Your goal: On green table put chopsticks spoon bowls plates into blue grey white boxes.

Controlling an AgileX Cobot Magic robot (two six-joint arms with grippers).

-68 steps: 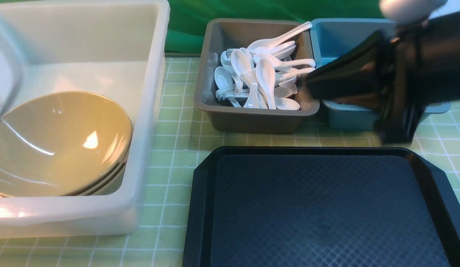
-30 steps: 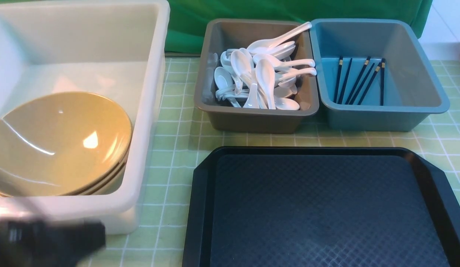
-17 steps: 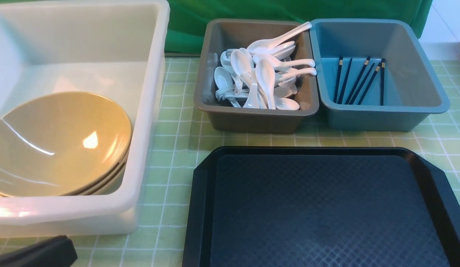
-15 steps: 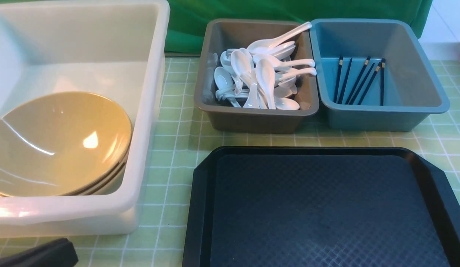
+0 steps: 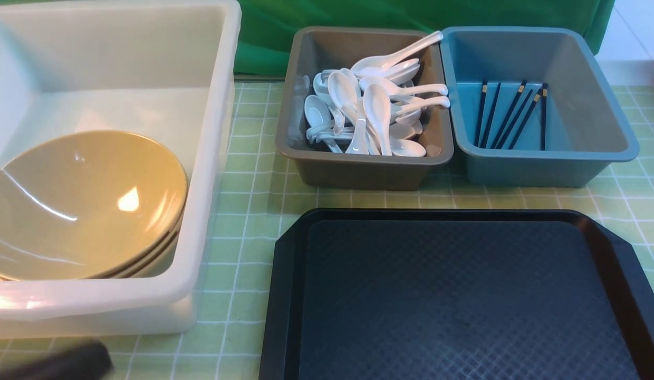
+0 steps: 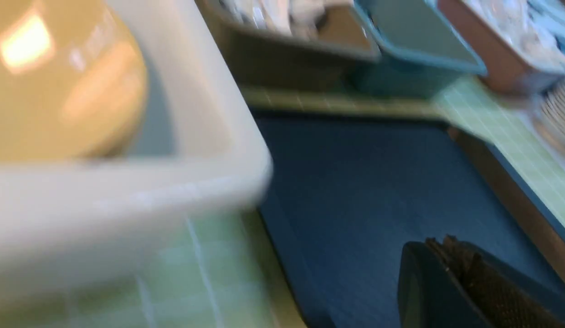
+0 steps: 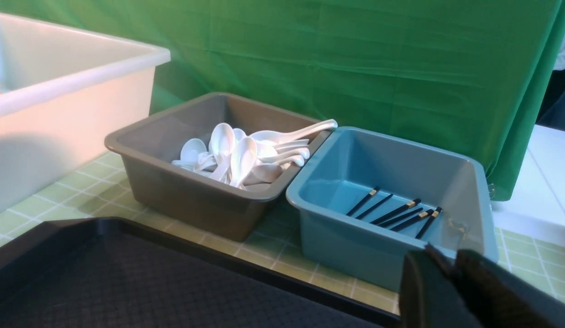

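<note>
Front view only: bowls stacked in white box. Right wrist only: right gripper nearly together, empty, near blue box containing chopsticks. Left gripper together. Green table, green backdrop

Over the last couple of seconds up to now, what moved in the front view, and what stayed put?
The right arm, which had been covering the blue box, pulled out of the front view, uncovering the chopsticks lying inside. The left gripper swept down past the white box to the view's lower left corner, shut and empty. The bowls, spoons, grey box and black tray stayed put.
</note>
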